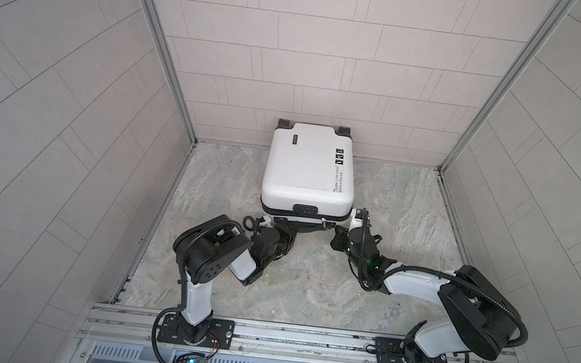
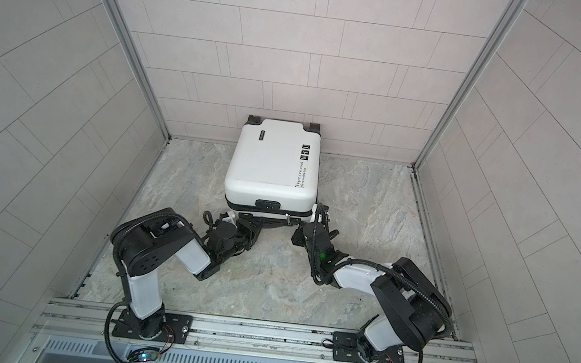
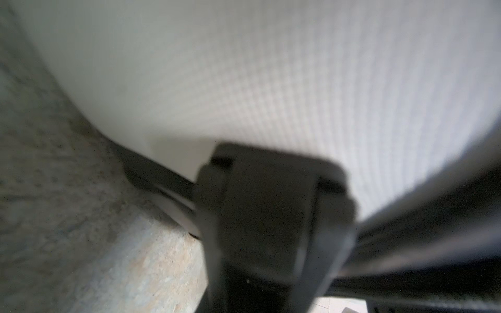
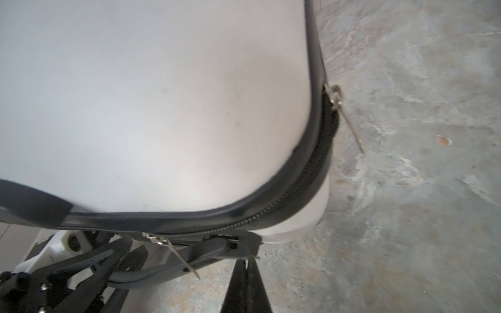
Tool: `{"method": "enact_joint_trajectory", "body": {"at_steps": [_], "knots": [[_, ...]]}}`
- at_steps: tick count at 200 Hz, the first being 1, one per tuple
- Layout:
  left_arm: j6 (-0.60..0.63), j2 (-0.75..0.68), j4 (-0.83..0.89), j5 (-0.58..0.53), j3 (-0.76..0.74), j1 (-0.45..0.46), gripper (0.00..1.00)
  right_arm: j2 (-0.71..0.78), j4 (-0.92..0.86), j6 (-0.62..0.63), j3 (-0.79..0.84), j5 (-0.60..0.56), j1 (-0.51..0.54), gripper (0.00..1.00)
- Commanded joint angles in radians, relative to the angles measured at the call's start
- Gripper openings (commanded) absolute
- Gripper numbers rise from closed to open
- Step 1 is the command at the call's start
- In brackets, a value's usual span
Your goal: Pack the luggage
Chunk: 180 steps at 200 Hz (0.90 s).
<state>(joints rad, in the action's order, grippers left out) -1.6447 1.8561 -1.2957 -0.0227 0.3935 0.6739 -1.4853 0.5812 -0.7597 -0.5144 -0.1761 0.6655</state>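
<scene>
Plainly, found the right gripper point(image 4: 247, 259) pinched shut just beside the black handle point(image 4: 162, 271) of the luggage point(image 1: 305, 169). Could not judge the left gripper point(image 1: 288, 232) for width; blurred, perhaps on that handle. Saw the luggage lid-down at frame centre in both top views, wheels point(image 1: 284, 123) toward the back wall point(image 1: 333, 63).

The luggage point(image 1: 308, 165) lies flat on the floor point(image 1: 409, 212), its far end at the back wall point(image 1: 318, 61).
</scene>
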Motion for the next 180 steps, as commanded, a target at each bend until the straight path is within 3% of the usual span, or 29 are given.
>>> {"method": "enact_joint_trajectory", "body": {"at_steps": [1, 30, 40, 53, 82, 116, 141, 160, 180], "knots": [[0.039, -0.038, -0.041, 0.053, -0.018, 0.018, 0.0, 0.032, -0.013, 0.017, 0.011, -0.008, -0.012, 0.0], [0.039, -0.034, -0.041, 0.054, -0.016, 0.018, 0.0, 0.038, -0.033, 0.075, -0.014, 0.065, -0.011, 0.0], [0.039, -0.034, -0.042, 0.055, -0.015, 0.018, 0.0, 0.053, -0.051, 0.088, -0.019, 0.059, -0.009, 0.12], [0.038, -0.034, -0.041, 0.055, -0.016, 0.018, 0.0, 0.09, -0.064, 0.098, -0.006, 0.018, -0.007, 0.22], [0.039, -0.036, -0.041, 0.056, -0.016, 0.018, 0.0, 0.178, -0.203, 0.109, -0.057, -0.127, -0.01, 0.28], [0.039, -0.031, -0.041, 0.055, -0.012, 0.017, 0.0, 0.19, -0.146, 0.3, -0.074, -0.078, 0.003, 0.26], [0.039, -0.031, -0.042, 0.052, -0.012, 0.017, 0.0, 0.16, -0.203, 0.317, -0.099, 0.016, -0.009, 0.23], [0.04, -0.034, -0.041, 0.052, -0.013, 0.017, 0.0, 0.151, -0.055, 0.31, -0.024, 0.051, -0.007, 0.46], [0.041, -0.039, -0.041, 0.051, -0.014, 0.018, 0.0, 0.137, 0.087, 0.306, 0.038, 0.067, -0.007, 0.48]]}}
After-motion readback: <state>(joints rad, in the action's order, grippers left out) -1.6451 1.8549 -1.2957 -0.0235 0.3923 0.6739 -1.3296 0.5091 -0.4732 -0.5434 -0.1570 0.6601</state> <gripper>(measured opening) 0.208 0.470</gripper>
